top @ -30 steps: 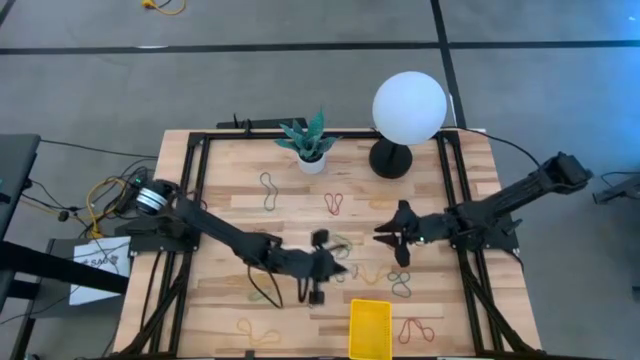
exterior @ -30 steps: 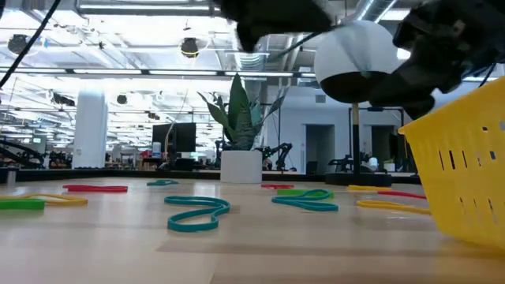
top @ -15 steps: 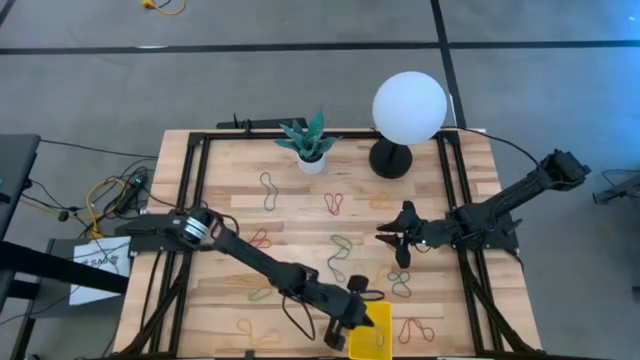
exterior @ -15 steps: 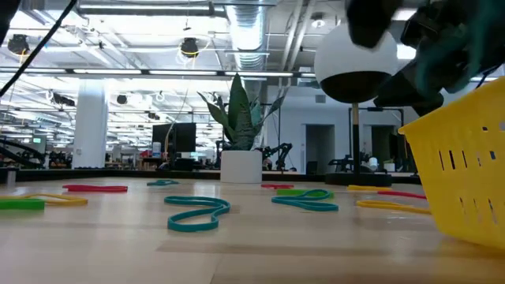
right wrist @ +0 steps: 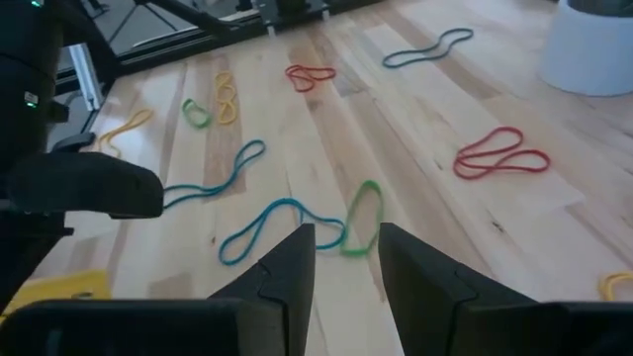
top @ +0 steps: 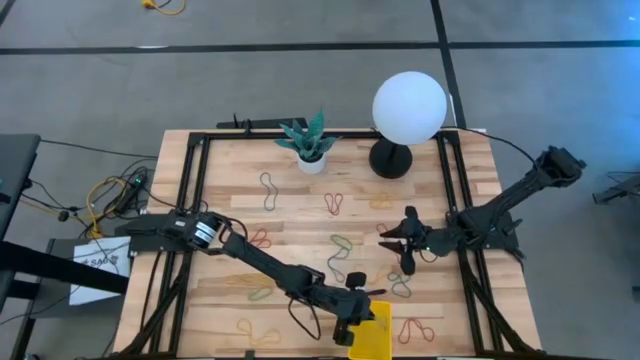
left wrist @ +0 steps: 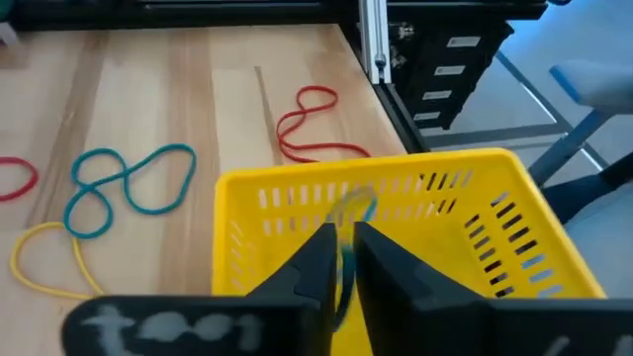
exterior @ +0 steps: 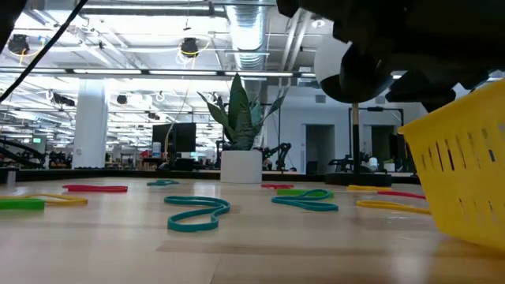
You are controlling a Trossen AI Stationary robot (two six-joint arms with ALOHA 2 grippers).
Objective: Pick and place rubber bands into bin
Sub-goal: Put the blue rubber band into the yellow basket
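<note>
Two arms out over the wooden surface (top: 230, 200). My left fingers (top: 357, 318) hang over the yellow bin (top: 372, 340) at approx 6 o'clock of the surface, near the front edge. In the left wrist view the fingers (left wrist: 341, 259) are nearly closed, w/ a thin green-teal rubber band (left wrist: 348, 237) pinched between them, dangling above the bin (left wrist: 396, 198). Bin interior mostly hidden by my fingers, so can't tell what lies in it.

My right fingers (top: 407, 242) sit at approx 3 o'clock, well above the wood, spread a little apart w/ nothing held. The right wrist view shows the gap between them and, beyond it, a green loop (right wrist: 362, 218) touching a blue loop (right wrist: 282, 225) on the wood.

Rest of the bands lie scattered: red one (top: 416, 330) just beside the bin at its 3 o'clock, teal figure-eight (top: 400, 286) at its 1 o'clock, yellow one (top: 258, 330) towards 7 o'clock of the surface, red pair (top: 334, 204) near centre, dark loop (top: 268, 190) approx 11 o'clock.

White pot w/ plant (top: 310, 143) and globe lamp (top: 408, 108) stand at 12 o'clock, back edge. Low view: bin wall (exterior: 465, 181) fills the side, teal band (exterior: 196, 213) lies flat in front.
</note>
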